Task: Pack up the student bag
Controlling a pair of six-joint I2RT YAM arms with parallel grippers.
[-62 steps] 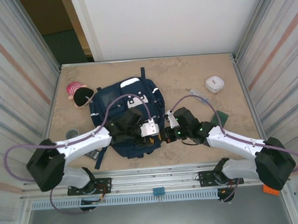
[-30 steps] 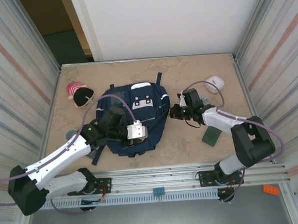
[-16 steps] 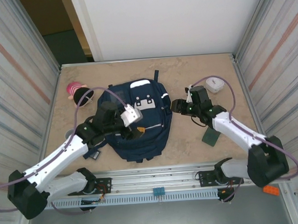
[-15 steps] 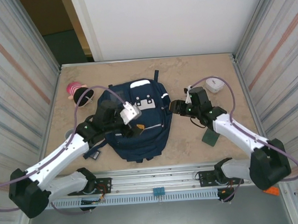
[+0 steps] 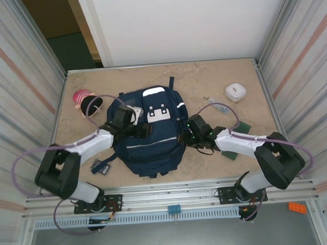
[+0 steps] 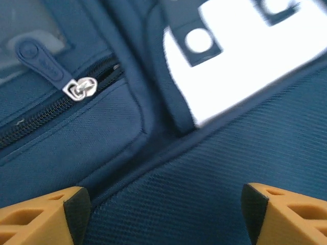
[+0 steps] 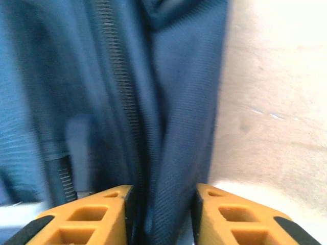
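The left jaws stand wide, their orange fingers (image 6: pixel 38 214) far apart over the navy front of the student bag (image 5: pixel 151 145). They are near a zipper pull (image 6: pixel 79 88) and a white patch (image 6: pixel 255 56), with nothing caught between them. The right jaws are narrow, pinching a fold of the bag's right side fabric beside a zipper line, at the edge where cloth meets the counter (image 5: pixel 205 82). The bag lies flat mid-counter between both arms. A plush toy (image 5: pixel 87 102) sits near its upper left corner, and a small white box (image 5: pixel 236 91) is well apart at the far right.
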